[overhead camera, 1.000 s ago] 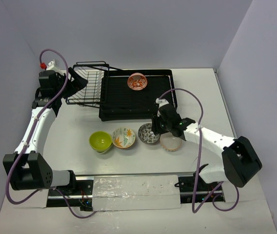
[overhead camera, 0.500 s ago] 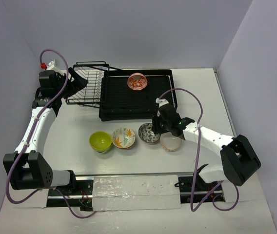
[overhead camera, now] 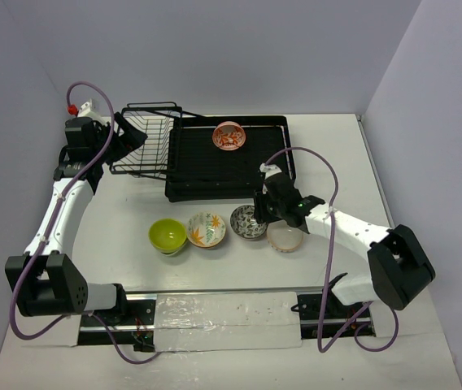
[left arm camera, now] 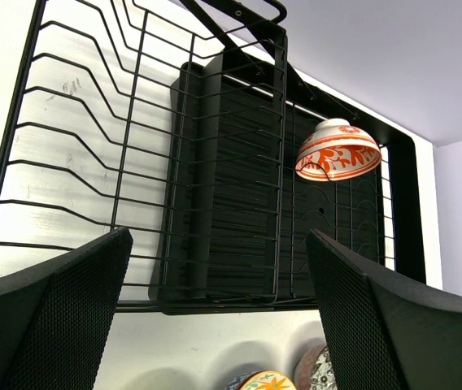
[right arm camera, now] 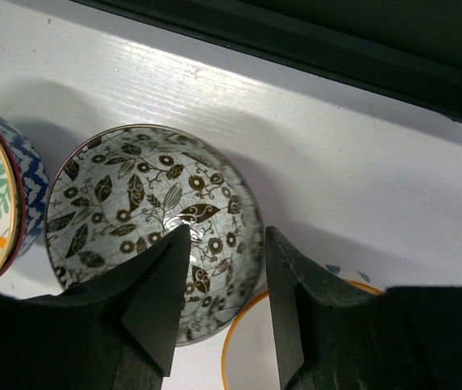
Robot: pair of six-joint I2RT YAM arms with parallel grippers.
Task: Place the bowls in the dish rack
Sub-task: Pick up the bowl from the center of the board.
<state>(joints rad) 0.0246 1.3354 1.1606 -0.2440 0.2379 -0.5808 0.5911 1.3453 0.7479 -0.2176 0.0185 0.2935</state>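
Tipped on its side in the far part of the slatted tray of the dish rack (overhead camera: 207,166), the red-orange patterned bowl (overhead camera: 229,136) is the only bowl that is loaded. The left wrist view shows this bowl (left arm camera: 338,150) behind the wires of the black wire basket (left arm camera: 133,146), which is attached to the left side of the rack.

Four other bowls stand in a row on the white desk (overhead camera: 117,244), near the front edge of the rack. From left to right they are the lime green bowl (overhead camera: 167,236), the white bowl with orange leaves (overhead camera: 207,230), the grey bowl with dark leaf pattern (overhead camera: 248,222) and the cream-pink bowl (overhead camera: 285,237). The grey bowl and the cream-pink bowl are just beside each other.

The left jaws are spread wide and hold nothing; they are at the left end of the wire basket and point toward the rack.

The right jaws are low over the row, between the grey bowl and the cream-pink bowl. They are partly spread, and the two black fingers (right arm camera: 162,309) stand on both sides of the right rim of the grey bowl (right arm camera: 133,203). I cannot tell if a finger touches the rim. The orange-edged rim of the cream-pink bowl (right arm camera: 251,357) shows under the right finger.
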